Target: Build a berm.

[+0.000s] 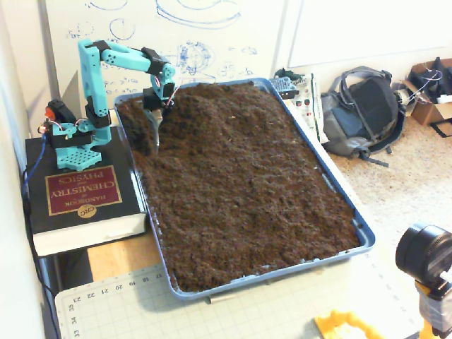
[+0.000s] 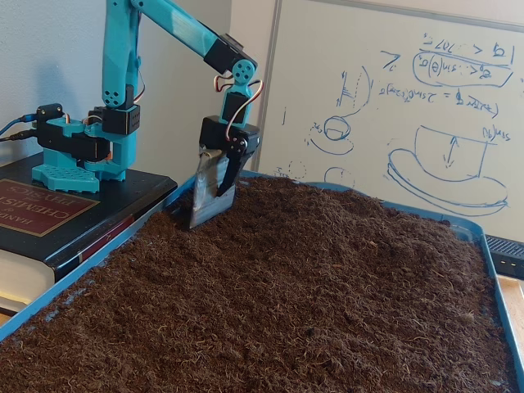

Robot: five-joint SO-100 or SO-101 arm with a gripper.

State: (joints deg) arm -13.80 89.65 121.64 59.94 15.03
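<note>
Dirt (image 1: pixel 247 183) mostly flat, no clear berm yet. Gripper (image 2: pixel 209 211) tip down in dirt; jaws: can't tell. Piling left.

A fixed view looks steeply down from high at the near end of the blue tray (image 1: pixel 364 236), facing the whiteboard (image 1: pixel 176 28) on the far wall and taking in the whole tray, the book (image 1: pixel 78 198) at left and a backpack (image 1: pixel 364 109) on the floor at right. Another fixed view sits low and close at the soil's surface, looking across the tray (image 2: pixel 74 274) toward the whiteboard (image 2: pixel 426 106). Both share the teal arm (image 1: pixel 120 60) and the tray's far left corner.
</note>
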